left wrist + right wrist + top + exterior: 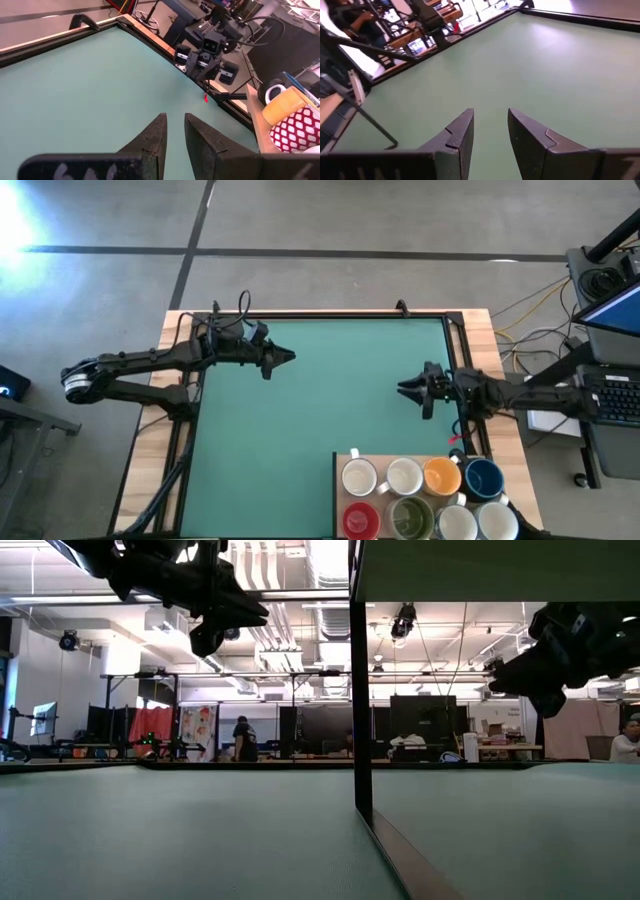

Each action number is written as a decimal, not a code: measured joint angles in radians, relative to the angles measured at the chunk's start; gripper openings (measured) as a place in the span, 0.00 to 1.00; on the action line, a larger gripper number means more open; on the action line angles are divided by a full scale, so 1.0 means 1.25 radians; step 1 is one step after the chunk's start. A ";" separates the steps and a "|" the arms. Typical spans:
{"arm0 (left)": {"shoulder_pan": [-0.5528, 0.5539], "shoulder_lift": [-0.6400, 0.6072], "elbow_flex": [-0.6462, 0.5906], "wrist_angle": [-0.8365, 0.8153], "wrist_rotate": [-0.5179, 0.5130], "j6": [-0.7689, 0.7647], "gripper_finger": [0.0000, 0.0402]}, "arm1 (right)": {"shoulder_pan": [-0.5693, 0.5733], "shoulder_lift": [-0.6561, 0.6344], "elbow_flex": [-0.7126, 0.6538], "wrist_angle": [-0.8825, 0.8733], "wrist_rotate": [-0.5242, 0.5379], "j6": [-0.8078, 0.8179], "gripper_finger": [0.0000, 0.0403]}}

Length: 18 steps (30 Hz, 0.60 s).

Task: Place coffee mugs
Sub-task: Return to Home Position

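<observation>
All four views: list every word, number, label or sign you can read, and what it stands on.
White marks on the dark left gripper body: cut off by the frame, unreadable.
Pale mark on the dark right gripper body: cut off, unreadable.
Pale poster in the room behind, low view: too small to read.
Red-and-white dotted ceramic mug: pattern only, no text.

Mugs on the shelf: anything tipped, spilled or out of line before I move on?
Nothing stands out. The eight coffee mugs stand upright, mouths up, in two rows of four on the shelf, with no spill visible. The left gripper and right gripper hover empty above the green mat.
</observation>
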 joint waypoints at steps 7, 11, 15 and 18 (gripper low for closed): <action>0.000 0.000 0.000 0.000 0.000 0.000 0.12 | -0.116 0.000 0.000 0.002 -0.087 0.022 0.27; 0.000 0.000 0.000 -0.001 0.000 0.000 0.12 | -0.122 0.000 0.000 0.001 -0.087 0.090 0.27; 0.000 0.000 0.000 -0.003 0.000 0.000 0.12 | -0.122 0.001 0.000 -0.001 -0.088 0.084 0.27; 0.000 0.000 0.000 -0.004 0.000 0.000 0.12 | -0.122 0.002 0.000 -0.001 -0.085 0.082 0.27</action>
